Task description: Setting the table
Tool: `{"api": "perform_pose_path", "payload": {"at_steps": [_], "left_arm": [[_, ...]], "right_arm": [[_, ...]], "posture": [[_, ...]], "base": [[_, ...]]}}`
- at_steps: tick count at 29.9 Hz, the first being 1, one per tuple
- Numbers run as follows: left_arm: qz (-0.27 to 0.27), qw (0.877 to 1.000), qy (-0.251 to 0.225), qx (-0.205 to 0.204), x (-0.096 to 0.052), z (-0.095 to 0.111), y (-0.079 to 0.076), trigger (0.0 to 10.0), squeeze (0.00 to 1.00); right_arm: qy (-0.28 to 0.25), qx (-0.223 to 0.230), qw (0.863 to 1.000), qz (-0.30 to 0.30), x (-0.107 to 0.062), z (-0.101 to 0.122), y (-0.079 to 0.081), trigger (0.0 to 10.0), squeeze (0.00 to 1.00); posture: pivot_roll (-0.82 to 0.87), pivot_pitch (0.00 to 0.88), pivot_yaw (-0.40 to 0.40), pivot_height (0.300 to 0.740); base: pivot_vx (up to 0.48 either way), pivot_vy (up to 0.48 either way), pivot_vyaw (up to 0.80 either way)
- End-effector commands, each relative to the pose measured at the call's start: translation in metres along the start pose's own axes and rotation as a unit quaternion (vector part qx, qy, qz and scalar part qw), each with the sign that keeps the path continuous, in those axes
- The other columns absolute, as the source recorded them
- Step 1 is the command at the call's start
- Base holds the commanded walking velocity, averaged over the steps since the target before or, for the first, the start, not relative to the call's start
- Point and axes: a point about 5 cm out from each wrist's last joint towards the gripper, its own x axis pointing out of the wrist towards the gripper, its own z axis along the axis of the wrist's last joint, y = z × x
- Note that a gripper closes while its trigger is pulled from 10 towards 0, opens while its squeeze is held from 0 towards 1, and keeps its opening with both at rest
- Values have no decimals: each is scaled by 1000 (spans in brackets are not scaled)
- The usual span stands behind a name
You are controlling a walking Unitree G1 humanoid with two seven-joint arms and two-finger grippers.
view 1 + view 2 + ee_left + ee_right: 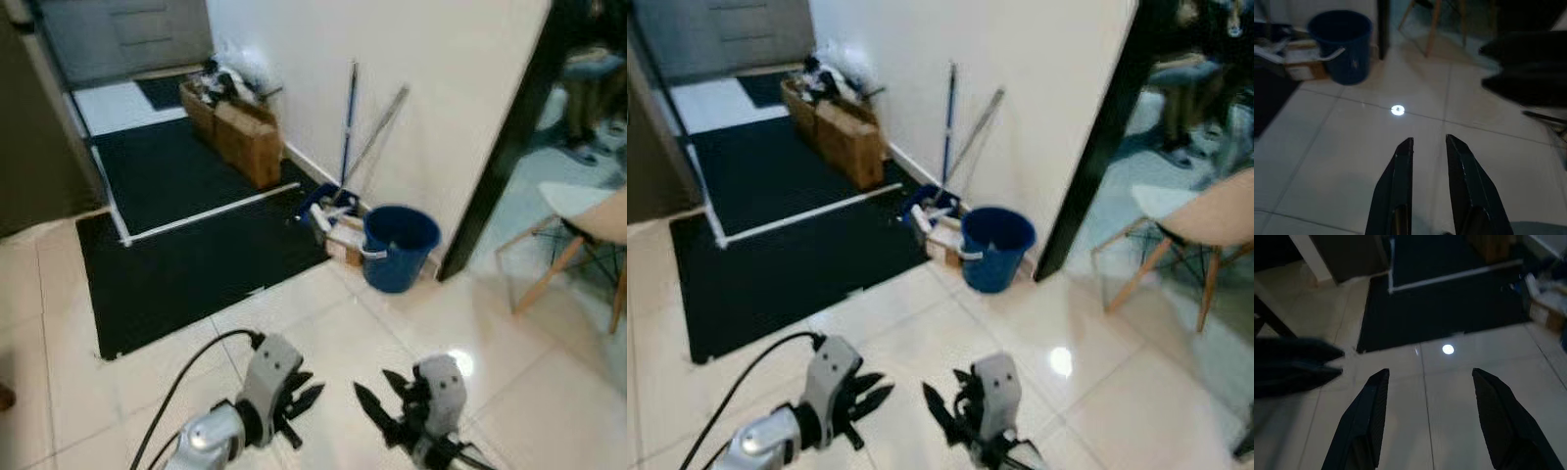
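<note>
Left eye view: unlabelled blue bucket (pixel 400 245)

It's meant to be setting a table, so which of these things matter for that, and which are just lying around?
For the job:
left end effector, empty
right end effector, empty
chair, possibly at the table

Lying about:
blue bucket
mop
cardboard boxes
black mat

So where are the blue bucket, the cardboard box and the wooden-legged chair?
blue bucket (pixel 399 257): left eye view, on its outer wall.
cardboard box (pixel 250 144): left eye view, on its front side.
chair (pixel 588 208): left eye view, on its pale seat.
</note>
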Motion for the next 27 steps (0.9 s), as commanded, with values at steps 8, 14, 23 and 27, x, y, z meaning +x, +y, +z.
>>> {"api": "perform_pose_path", "payload": {"at_steps": [8, 14, 23, 27], "left_arm": [[2, 1000, 20, -3, -6, -11, 0, 10000, 0], [33, 999, 40, -11, -22, -23, 8, 10000, 0], [150, 986, 55, -58, -61, -39, 29, 10000, 0], [162, 983, 54, -61, -64, -39, 30, 10000, 0]], "right_arm": [[13, 11, 1000, 11, -1, -9, 7, 10000, 0], [27, 6, 999, 17, 0, -17, 9, 10000, 0], [36, 18, 994, 101, 11, -15, 30, 10000, 0], [34, 19, 993, 108, 11, -14, 32, 10000, 0]], "posture": [[15, 80, 82, 740], [17, 80, 81, 740], [65, 101, 39, 740], [69, 106, 34, 740]], "base": [[480, 0, 0], [480, 0, 0], [142, 0, 220], [0, 0, 794]]}}
